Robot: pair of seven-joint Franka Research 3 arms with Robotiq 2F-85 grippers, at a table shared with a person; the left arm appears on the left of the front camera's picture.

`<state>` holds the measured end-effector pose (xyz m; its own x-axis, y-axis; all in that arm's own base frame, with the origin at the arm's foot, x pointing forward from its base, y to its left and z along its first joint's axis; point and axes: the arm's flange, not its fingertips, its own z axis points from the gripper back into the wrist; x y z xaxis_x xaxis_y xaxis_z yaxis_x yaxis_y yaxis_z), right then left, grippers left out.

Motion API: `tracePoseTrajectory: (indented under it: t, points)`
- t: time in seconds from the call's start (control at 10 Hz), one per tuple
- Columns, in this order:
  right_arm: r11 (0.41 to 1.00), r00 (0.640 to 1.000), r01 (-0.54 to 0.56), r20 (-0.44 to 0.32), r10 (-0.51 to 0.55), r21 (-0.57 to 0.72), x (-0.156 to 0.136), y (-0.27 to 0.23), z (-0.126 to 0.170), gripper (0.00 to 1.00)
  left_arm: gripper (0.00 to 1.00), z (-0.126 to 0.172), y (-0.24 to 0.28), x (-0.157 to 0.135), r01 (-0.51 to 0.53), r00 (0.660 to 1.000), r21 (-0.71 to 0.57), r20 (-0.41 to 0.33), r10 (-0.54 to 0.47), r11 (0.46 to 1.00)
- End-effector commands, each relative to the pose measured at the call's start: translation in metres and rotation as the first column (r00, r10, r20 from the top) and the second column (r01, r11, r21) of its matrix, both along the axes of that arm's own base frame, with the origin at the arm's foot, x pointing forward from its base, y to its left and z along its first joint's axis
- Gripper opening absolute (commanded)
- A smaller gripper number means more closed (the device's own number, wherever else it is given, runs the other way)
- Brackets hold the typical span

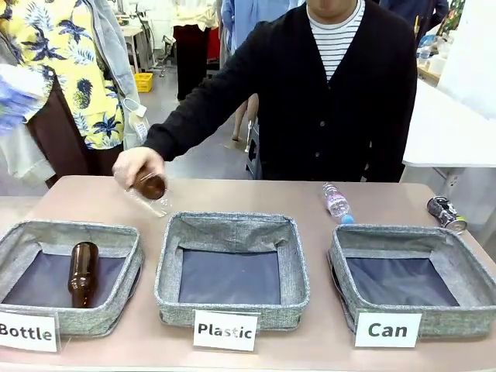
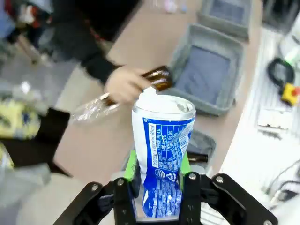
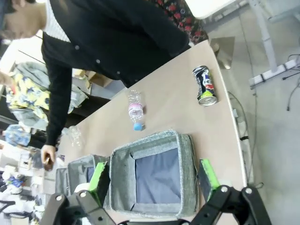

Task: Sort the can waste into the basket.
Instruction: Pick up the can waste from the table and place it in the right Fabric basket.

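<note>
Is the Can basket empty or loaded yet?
Empty: the basket shows only bare dark lining; the dark can lies outside, beyond it.

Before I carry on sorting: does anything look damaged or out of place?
The blue can clamped in the left tool is crumpled. The dark can lies on its side by the table's far right edge, outside the Can basket.

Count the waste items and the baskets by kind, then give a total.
Cans: 2 (blue can, dark can)
Brown glass bottles: 2 (binned bottle, handheld bottle)
Clear plastic bottles: 2 (blue-capped bottle, crumpled bottle)
Baskets: 3 (Bottle basket, Plastic basket, Can basket)
Total: 9
</note>
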<state>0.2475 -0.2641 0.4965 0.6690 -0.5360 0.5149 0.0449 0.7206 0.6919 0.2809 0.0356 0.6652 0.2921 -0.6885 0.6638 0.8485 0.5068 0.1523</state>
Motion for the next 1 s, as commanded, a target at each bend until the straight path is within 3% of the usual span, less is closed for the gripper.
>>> tracePoseTrajectory:
  t: [0.0,0.1,0.2,0.3,0.4,0.5,0.7,0.9]
  points:
    - [1.0,1.0,0.019,0.002,-0.019,-0.003,0.0,0.001,-0.001,1.0,0.38,0.015,0.209,-0.06,-0.375,0.925,-0.243,-0.031,0.379,0.895]
    - [1.0,1.0,0.019,0.002,-0.019,-0.003,0.0,0.001,-0.001,1.0,0.38,0.015,0.255,-0.06,-0.489,0.871,-0.318,-0.137,0.471,0.812]
    - [1.0,1.0,0.019,0.002,-0.019,-0.003,0.0,0.001,-0.001,1.0,0.38,0.011,0.287,-0.076,-0.614,0.787,-0.343,-0.205,0.581,0.711]
    - [1.0,1.0,0.019,0.002,-0.019,-0.003,0.0,0.001,-0.001,1.0,0.38,0.009,0.314,-0.1,-0.715,0.695,-0.355,-0.268,0.667,0.602]
    - [1.0,1.0,0.019,0.002,-0.019,-0.003,0.0,0.001,-0.001,1.0,0.38,0.005,0.328,-0.115,-0.763,0.634,-0.379,-0.281,0.721,0.523]
    - [1.0,1.0,0.019,0.002,-0.019,-0.003,0.0,0.001,-0.001,1.0,0.38,0.0,0.331,-0.123,-0.764,0.629,-0.39,-0.275,0.728,0.513]
    - [1.0,1.0,0.019,0.002,-0.019,-0.003,0.0,0.001,-0.001,1.0,0.38,-0.013,0.332,-0.135,-0.722,0.67,-0.435,-0.246,0.701,0.538]
    - [1.0,1.0,0.019,0.002,-0.019,-0.003,0.0,0.001,-0.001,1.0,0.38,-0.013,0.326,-0.137,-0.709,0.683,-0.43,-0.218,0.697,0.559]
